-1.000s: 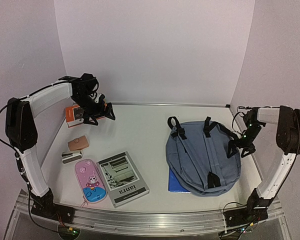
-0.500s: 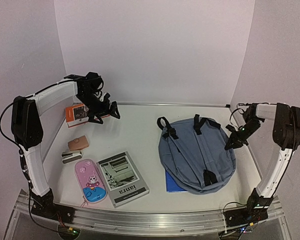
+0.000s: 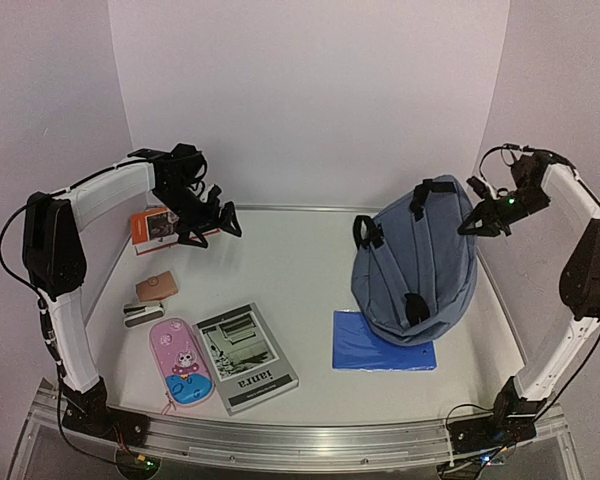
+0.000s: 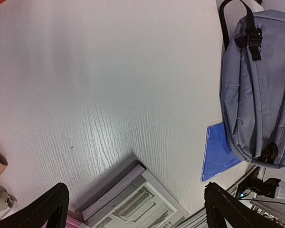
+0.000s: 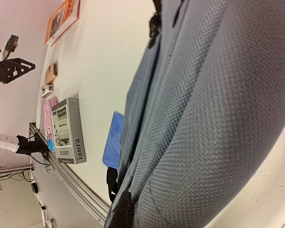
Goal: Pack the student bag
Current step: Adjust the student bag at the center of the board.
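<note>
The student bag [image 3: 415, 265], slate-blue with black straps, stands tipped up on its lower end at the right of the table, strap side facing the camera. My right gripper [image 3: 472, 227] is shut on the fabric at the bag's upper right edge and holds it raised. In the right wrist view the bag's [image 5: 204, 118] weave fills the middle and right of the frame, with one dark finger [image 5: 125, 211] pressed into it. My left gripper [image 3: 212, 222] hangs open and empty above the back left of the table. In its wrist view the left gripper [image 4: 135, 190] frames bare table and a book corner, with the bag [image 4: 259, 90] far right.
A flat bright-blue folder [image 3: 383, 353] lies in front of the bag. A grey book [image 3: 245, 357] and a pink pencil case [image 3: 183, 363] lie at the front left. A tan pouch [image 3: 156, 287], a small white item [image 3: 140, 316] and an orange book [image 3: 160, 226] lie along the left wall.
My right gripper shut on the bag's edge and rose, pulling the bag from flat to standing. The blue folder beneath it is now uncovered. The left arm shifted only slightly.
</note>
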`<state>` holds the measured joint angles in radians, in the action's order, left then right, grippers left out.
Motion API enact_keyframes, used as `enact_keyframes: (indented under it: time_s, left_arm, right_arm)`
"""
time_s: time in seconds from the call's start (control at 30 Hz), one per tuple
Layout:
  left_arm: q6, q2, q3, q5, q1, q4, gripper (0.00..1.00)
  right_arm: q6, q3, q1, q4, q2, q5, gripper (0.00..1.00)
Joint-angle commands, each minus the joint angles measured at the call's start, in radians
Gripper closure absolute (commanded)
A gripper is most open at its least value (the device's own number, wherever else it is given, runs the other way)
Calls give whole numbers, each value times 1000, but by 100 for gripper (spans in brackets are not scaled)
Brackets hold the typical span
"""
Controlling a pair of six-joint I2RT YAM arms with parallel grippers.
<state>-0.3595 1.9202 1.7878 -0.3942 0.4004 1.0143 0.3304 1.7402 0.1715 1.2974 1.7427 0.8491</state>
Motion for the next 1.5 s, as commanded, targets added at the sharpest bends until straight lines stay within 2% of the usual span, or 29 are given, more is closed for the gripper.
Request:
enact_keyframes:
  time_s: [0.0, 0.1, 0.17, 0.27, 0.4, 0.5, 0.57, 0.67, 0.8, 0.9, 1.07, 1.23, 1.33, 1.4, 1.47]
  left_arm:
    - [8, 21, 74, -26, 0, 10, 0]
    - [5, 36, 93, -32, 1, 10, 0]
    - [-2, 39, 90, -34, 0, -2, 0]
    - [-15, 35, 65, -37, 0, -31, 0]
    - [-33, 25, 26, -49, 0, -74, 0]
    - [-41, 24, 12, -56, 0, -81, 0]
    - [-42, 17, 3, -52, 0, -83, 0]
    - [-46, 1, -17, -47, 0, -91, 0]
    - [-64, -26, -48, -40, 0, -95, 0]
    - [-85, -50, -73, -46, 0, -100, 0]
    - [-120, -89, -127, -40, 0, -114, 0]
    - [-162, -101, -138, -40, 0, -129, 0]
    - [-179, -101, -140, -38, 0, -135, 0]
    - [-191, -101, -143, -37, 1, -138, 0]
    - [-201, -99, -146, -33, 0, -138, 0]
  right_arm:
    - [-96, 264, 1, -55, -85, -18, 100]
    - [-116, 491, 2, -34, -56, -234, 100]
    - [-88, 548, 2, -20, -59, -348, 100]
    - [-11, 524, 2, -23, -97, -526, 100]
    - [52, 396, -4, -71, -144, -642, 100]
    - [57, 285, -36, -84, -136, -638, 100]
    - [56, 177, -52, -113, -134, -576, 100]
    - [36, 38, -102, -134, -104, -455, 100]
    - [-14, -65, -219, -167, -21, -243, 100]
    - [-148, -113, -298, -277, 52, -85, 100]
    - [-429, -172, -424, -555, 182, 37, 100]
    - [-786, -207, -512, -925, 269, 70, 100]
    - [-1120, -208, -545, -1248, 316, 60, 100]
    - [-1281, -181, -562, -1422, 355, 38, 100]
    - [-1381, -147, -573, -1503, 389, 12, 100]
